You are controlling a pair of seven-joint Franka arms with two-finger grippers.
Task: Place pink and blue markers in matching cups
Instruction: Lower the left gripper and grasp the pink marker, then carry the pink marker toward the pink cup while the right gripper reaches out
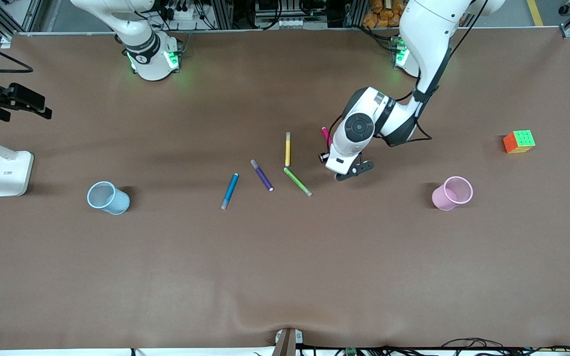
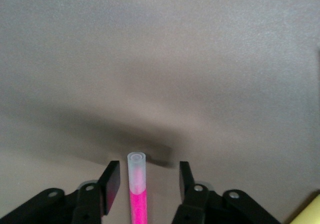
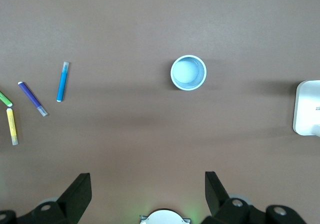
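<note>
The pink marker [image 1: 325,134] [image 2: 138,194] lies on the brown table mat, partly under the left arm's hand. My left gripper [image 2: 149,170] is down at the mat and straddles it, open, with a gap showing on each side of the marker. The blue marker [image 1: 229,191] [image 3: 62,81] lies nearer the front camera, toward the right arm's end. The pale blue cup [image 1: 108,198] [image 3: 188,73] stands upright toward that end. The pink cup [image 1: 452,193] stands toward the left arm's end. My right gripper [image 3: 148,180] waits open, high over the mat with nothing between its fingers.
A yellow pen [image 1: 288,149], a dark purple pen [image 1: 261,175] and a green pen [image 1: 298,181] lie between the pink and blue markers. A colour cube [image 1: 519,141] sits toward the left arm's end. A white lamp base [image 1: 11,173] stands beside the blue cup.
</note>
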